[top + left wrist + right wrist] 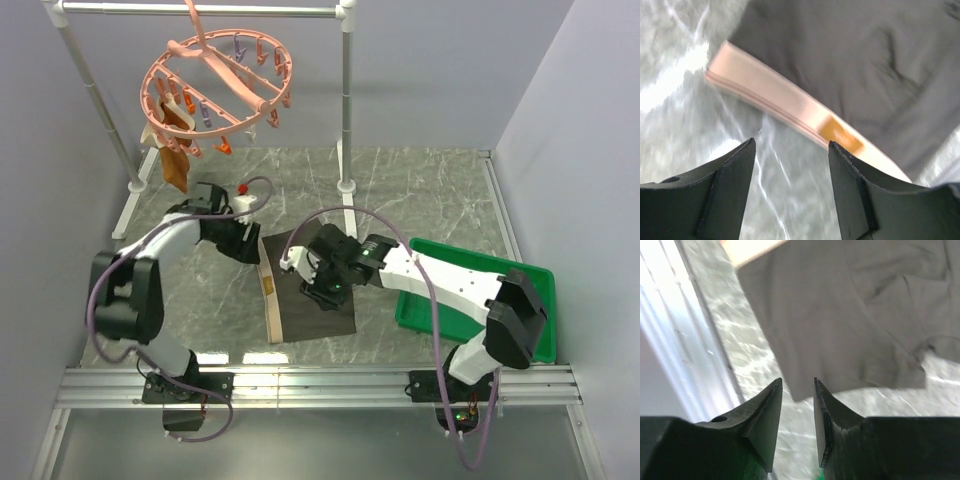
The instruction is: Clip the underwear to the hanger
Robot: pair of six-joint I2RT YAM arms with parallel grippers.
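Observation:
The underwear lies flat on the marble table, its tan waistband along its left edge. My left gripper is open and empty, hovering just short of the waistband, with the dark cloth beyond it. My right gripper is over the cloth, open by a narrow gap and empty; in the right wrist view it sits just before a corner of the cloth. The hanger hangs from the rack at the back left, well away from both grippers.
A smaller orange-brown garment hangs clipped to the ring. The white-grey pipe rack stands at the back. A green tray sits at the right under my right arm. A metal rail runs along the near edge.

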